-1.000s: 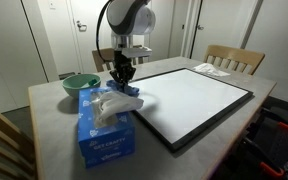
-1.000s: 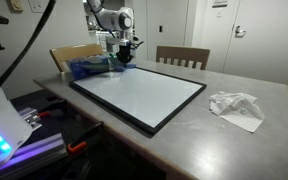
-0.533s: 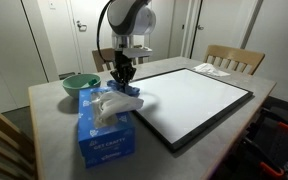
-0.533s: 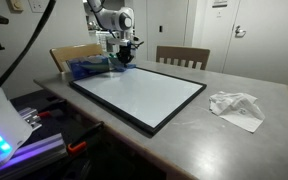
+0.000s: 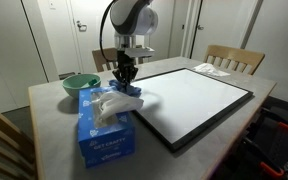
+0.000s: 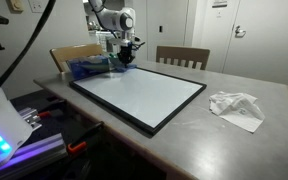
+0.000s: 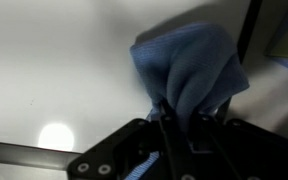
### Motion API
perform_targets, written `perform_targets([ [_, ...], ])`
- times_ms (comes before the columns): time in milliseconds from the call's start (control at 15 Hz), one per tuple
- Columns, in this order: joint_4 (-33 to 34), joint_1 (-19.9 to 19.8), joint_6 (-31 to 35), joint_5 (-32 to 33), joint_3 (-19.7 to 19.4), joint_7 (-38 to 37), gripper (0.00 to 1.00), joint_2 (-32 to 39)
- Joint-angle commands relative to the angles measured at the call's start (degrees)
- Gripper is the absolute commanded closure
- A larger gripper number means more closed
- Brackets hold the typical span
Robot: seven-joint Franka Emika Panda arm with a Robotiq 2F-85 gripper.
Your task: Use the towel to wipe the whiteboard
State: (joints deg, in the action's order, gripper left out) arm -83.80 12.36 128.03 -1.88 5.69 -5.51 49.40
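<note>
Scarcely anything has moved since a second ago: arm, cloth and board keep the same places.

Item: towel [image 7: 189, 75]. Small, soft, blue. It is gathered into a bunch, with folds running up into the fingers [image 7: 170, 112], so its long axis stands roughly upright off the board. Its lower end spreads on the white surface. It sits just inside one corner of the whiteboard [image 5: 199, 100], close to the black frame, and shows as a small blue patch in an exterior view [image 5: 130, 92].

Item: gripper [image 5: 124, 78]. Fingers are pressed together, pinching the top of the towel. The wrist points straight down over that same whiteboard corner, and the arm rises vertically above it to a bent elbow. It is seen likewise in an exterior view [image 6: 127, 56].

Item: whiteboard, also [image 6: 139, 92]. Large, flat and rectangular, with a plain white face and a thin black frame. It lies flat on the counter [image 6: 234, 140].

Other items:
- Blue tissue box [image 5: 106, 130], just beside the whiteboard corner where the gripper stands.
- Green bowl [image 5: 80, 85], beyond the box, clear of the whiteboard.
- Crumpled white tissue [image 6: 236, 105], just beyond the whiteboard's opposite end.
</note>
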Motion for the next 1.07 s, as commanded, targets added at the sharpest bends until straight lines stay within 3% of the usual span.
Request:
perform_targets([
  [0, -5.15, -1.59, 2.18, -0.09, -0.28, 1.16, 0.96, -1.22],
  [1000, -13.98, -4.19, 5.65, 1.42, -2.75, 1.03, 0.96, -5.97],
])
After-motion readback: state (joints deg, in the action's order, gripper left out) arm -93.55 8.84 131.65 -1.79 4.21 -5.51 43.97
